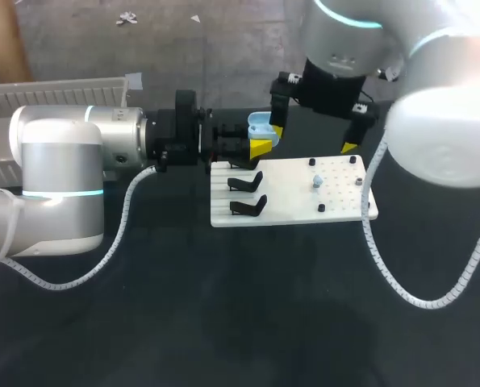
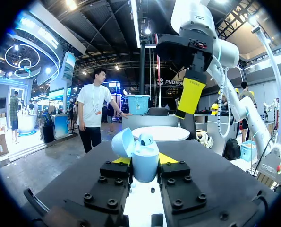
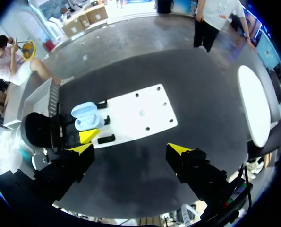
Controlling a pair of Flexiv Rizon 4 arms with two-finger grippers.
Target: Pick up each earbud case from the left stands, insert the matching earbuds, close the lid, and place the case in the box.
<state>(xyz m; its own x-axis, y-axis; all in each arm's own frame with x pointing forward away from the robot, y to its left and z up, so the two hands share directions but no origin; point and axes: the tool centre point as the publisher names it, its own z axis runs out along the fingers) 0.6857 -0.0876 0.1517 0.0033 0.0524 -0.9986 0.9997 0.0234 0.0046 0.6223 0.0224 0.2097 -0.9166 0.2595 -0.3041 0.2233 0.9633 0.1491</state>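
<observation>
A light blue earbud case (image 1: 260, 126) with its lid tipped open is held upright above the left end of the white board (image 1: 336, 205). My left gripper (image 1: 259, 147) is shut on the case (image 2: 145, 163) from both sides, and one earbud (image 2: 146, 139) shows in its top. My right gripper (image 1: 313, 139) hangs wide open above the board, one yellow fingertip (image 2: 190, 94) just beside and above the case. In the right wrist view the case (image 3: 86, 116) lies ahead of the open right gripper (image 3: 131, 149). A small pale earbud (image 1: 317, 182) rests on the board.
Three black stands (image 1: 246, 182) (image 1: 248, 207) sit on the board's left end, all bare. Small black pegs dot its right half. A white ribbed box (image 1: 58, 90) stands at the back left behind my left arm. Dark tabletop (image 1: 248, 314) spreads in front.
</observation>
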